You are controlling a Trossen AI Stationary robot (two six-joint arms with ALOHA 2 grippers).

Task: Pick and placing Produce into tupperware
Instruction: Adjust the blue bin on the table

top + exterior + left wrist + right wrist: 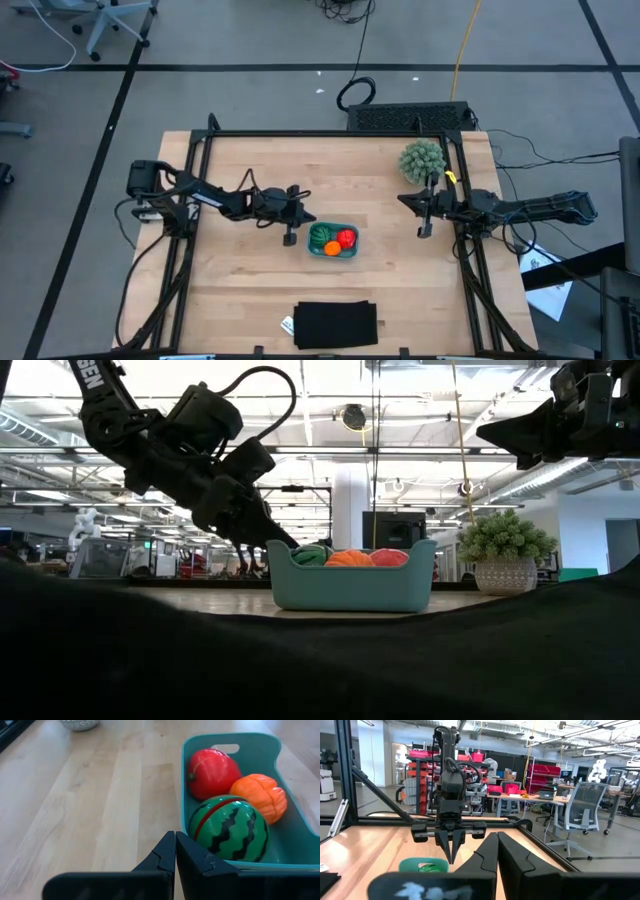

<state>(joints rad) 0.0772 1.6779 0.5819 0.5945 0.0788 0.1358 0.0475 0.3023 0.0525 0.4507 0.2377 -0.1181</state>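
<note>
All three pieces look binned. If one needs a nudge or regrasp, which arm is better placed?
Left, probably. The left gripper hangs shut right beside the container holding the produce; the right gripper sits shut farther off near the spiky plant.

Tupperware (235,745) near rim hidden behind left claw (175,851).
</note>
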